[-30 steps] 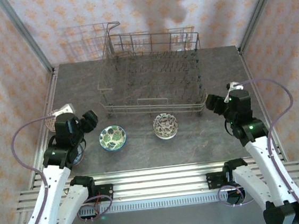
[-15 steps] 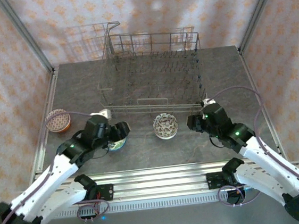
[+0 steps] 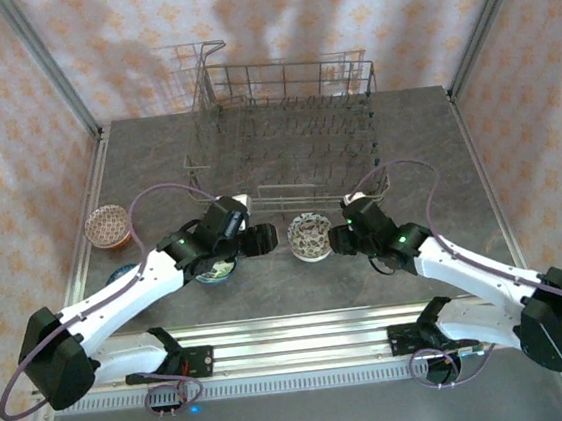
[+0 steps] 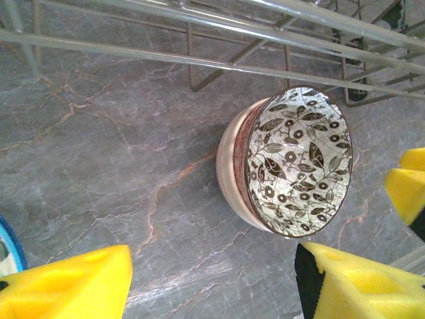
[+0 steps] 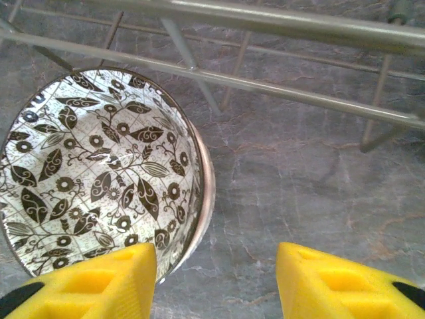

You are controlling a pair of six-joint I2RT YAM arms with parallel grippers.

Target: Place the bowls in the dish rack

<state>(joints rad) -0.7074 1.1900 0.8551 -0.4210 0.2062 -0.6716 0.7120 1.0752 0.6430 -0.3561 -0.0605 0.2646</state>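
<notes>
a leaf-patterned bowl sits upright on the grey bench, just in front of the dish rack. the right jaws stand apart at its right side, one yellow pad over the bowl's inside and the other outside the rim; i cannot tell whether they touch it. the left jaws stand apart just left of the bowl, short of it. a green floral bowl lies under the left arm. a pinkish patterned bowl sits near the bench's left edge.
</notes>
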